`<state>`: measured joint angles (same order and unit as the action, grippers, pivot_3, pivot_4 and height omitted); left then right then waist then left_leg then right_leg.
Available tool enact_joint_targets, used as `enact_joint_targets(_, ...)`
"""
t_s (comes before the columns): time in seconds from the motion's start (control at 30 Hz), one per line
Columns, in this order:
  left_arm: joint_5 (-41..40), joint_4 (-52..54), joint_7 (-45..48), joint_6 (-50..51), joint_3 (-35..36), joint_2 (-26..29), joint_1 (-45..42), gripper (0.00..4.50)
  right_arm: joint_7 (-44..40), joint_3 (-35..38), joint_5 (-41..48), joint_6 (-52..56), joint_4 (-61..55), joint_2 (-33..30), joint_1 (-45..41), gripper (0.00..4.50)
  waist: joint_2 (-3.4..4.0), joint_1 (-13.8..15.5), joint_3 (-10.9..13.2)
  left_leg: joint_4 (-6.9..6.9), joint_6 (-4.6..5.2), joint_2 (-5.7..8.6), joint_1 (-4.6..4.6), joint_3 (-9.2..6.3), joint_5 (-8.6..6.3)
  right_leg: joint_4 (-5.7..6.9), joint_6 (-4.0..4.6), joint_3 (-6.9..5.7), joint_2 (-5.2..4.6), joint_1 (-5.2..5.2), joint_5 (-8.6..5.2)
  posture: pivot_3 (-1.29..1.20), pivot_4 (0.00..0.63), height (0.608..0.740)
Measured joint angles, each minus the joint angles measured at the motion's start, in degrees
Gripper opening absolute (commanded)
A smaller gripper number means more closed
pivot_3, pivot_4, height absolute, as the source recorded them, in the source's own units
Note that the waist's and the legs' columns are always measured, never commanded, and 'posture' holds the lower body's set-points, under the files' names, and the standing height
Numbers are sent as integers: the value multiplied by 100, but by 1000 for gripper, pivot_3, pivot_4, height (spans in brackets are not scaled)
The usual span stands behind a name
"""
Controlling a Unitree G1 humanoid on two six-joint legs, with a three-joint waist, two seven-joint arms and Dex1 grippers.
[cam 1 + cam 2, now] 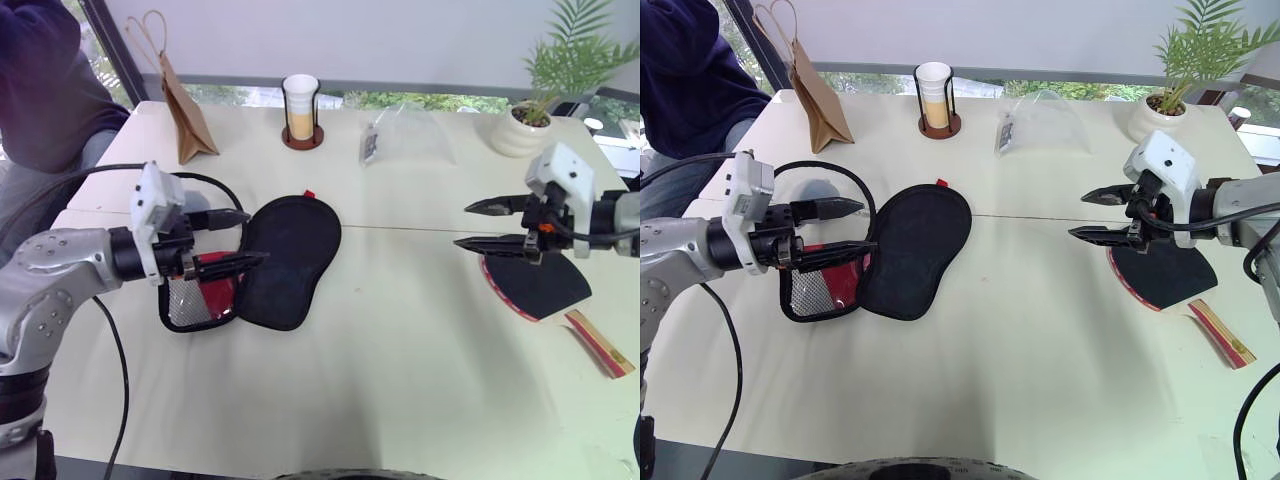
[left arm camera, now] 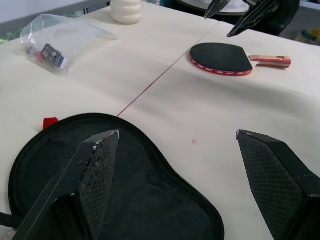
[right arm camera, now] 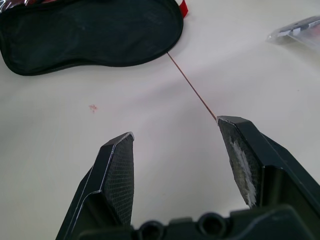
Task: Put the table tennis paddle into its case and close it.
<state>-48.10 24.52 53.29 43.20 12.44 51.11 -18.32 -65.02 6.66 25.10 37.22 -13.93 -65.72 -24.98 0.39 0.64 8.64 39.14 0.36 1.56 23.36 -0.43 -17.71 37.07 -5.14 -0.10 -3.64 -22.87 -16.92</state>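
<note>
You are hovering both claws above the bench, and neither is holding anything. The left claw is standing wide open over the case, which is lying unzipped and spread flat, its lining upward and its red and mesh side folded out beneath your fingers. The right claw is standing partly open above the paddle, which is lying flat, well apart from the case, its handle pointing toward the near right edge of the bench.

The likeliest trouble is the pickup. The paddle is lying flush, so fingers coming down on the rubber face will probably skid or push it toward that edge instead of getting under it. The handle looks like the safer hold. Your second worry is the case: it is limp, so sliding the paddle in may just shove it along unless your left claw is pinning it. Closing one-handed, the fabric may bunch up.
</note>
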Motion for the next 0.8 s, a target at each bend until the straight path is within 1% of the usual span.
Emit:
enact_joint_targets(0.2,5,-37,17,-2,-2,-25,-54,3920,17,-148,-2,17,-2,116,-9,2901,0,0,0,0,-1,0,0,0,1,0,0,0,0,0,0,0,150,740)
enact_joint_targets(0.33,48,-129,44,-21,-28,-61,-57,3920,156,-235,60,282,-43,320,-170,2901,0,-5,0,0,-7,0,0,0,4,1,0,0,0,-1,0,0,150,740)
enact_joint_targets(0.5,216,-311,169,-152,-51,-54,-91,3920,735,-773,434,1342,-455,1239,-528,2901,-1,-26,0,-1,-8,0,3,0,5,5,0,0,1,-7,0,0,150,740)
enact_joint_targets(0.67,377,-536,302,-205,-78,-14,-254,3920,1501,-1828,374,2289,-654,2188,-682,2901,-1,-4,-1,3,-8,2,4,0,5,8,0,0,0,-9,0,0,150,740)
enact_joint_targets(0.8,404,-594,360,-209,-99,0,-288,3920,1935,-2214,320,2734,-532,2794,-834,2901,-2,-20,-1,3,-13,3,7,0,8,14,0,0,1,-15,0,0,150,740)
